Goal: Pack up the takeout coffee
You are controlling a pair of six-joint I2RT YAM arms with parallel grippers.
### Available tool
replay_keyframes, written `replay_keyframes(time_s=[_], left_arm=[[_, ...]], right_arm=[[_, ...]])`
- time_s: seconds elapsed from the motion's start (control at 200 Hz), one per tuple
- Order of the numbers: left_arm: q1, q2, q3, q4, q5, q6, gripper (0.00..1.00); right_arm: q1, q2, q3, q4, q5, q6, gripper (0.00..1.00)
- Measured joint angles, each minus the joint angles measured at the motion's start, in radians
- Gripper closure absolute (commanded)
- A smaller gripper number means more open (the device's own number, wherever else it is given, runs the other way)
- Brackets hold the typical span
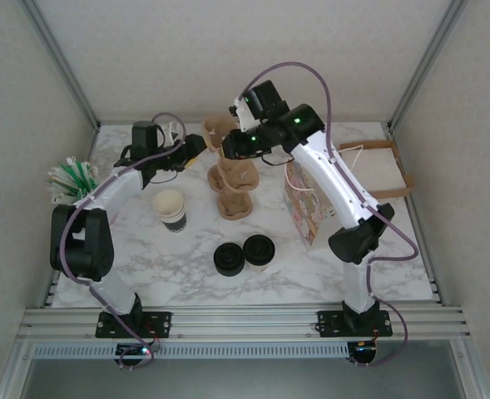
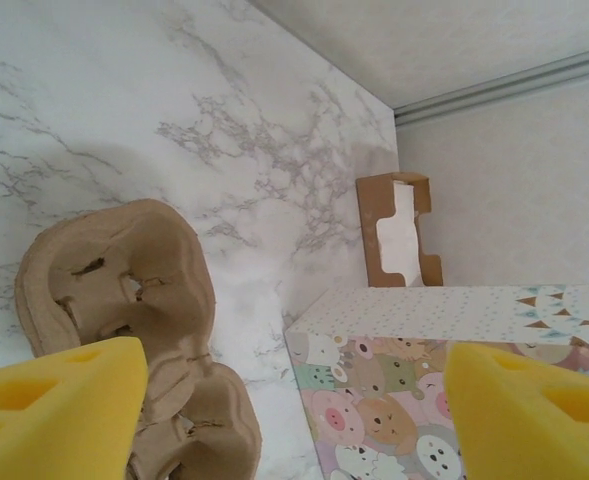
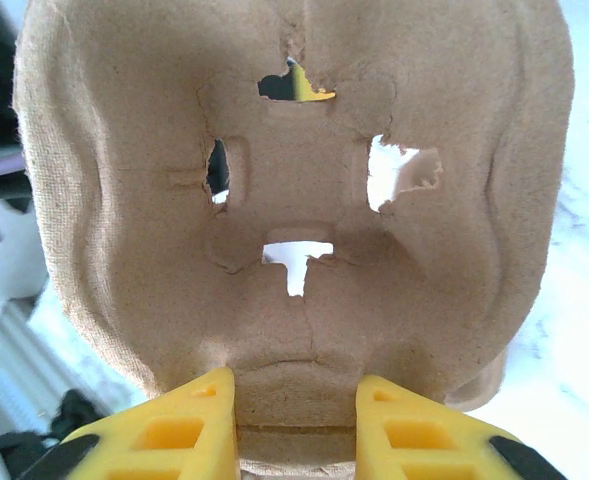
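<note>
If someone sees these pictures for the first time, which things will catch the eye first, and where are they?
First comes the brown pulp cup carrier, pinched at its narrow middle by the right gripper near the stack of carriers at mid-table. Next is the cartoon-animal bag, standing to the right of that stack. The takeout coffee stands nearer the front beside a pile of black lids, and the left gripper is open.

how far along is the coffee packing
Early. Done: the coffee is lidded but sits loose on the table. In hand: right pincer grips a carrier; left pincer is open. To do: coffee probably into carrier, then bag.
</note>
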Motion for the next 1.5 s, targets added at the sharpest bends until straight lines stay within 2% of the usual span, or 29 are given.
replay_keyframes(time_s=[0.2,0.37,0.466,0.691,0.891,1.161,1.337,1.502], left_arm=[[-0.003,-0.053,-0.002,-0.019,-0.021,-0.006,0.14],[-0.035,-0.096,-0.001,-0.060,-0.045,-0.003,0.01],[-0.066,-0.118,0.003,-0.092,-0.061,0.005,0.00],[-0.141,-0.132,0.071,-0.157,-0.097,0.021,0.00],[-0.216,-0.160,0.119,-0.177,-0.119,0.024,0.00],[-0.348,-0.216,0.163,-0.175,-0.118,0.027,0.14],[-0.439,-0.224,0.170,-0.146,-0.092,0.026,0.16],[-0.518,-0.209,0.187,-0.121,-0.060,0.019,0.24]], right_arm=[[0.007,-0.079,-0.014,0.018,-0.087,0.004,0.73],[0.008,-0.153,-0.023,0.018,-0.087,0.007,0.72],[0.008,-0.204,-0.025,0.012,-0.074,0.006,0.72],[0.000,-0.334,-0.026,-0.027,0.025,-0.016,0.72],[-0.037,-0.452,-0.060,-0.076,0.174,-0.051,0.71],[-0.106,-0.502,-0.092,-0.163,0.367,-0.098,0.71],[-0.174,-0.485,-0.113,-0.213,0.424,-0.115,0.71],[-0.212,-0.465,-0.127,-0.244,0.455,-0.127,0.71]])
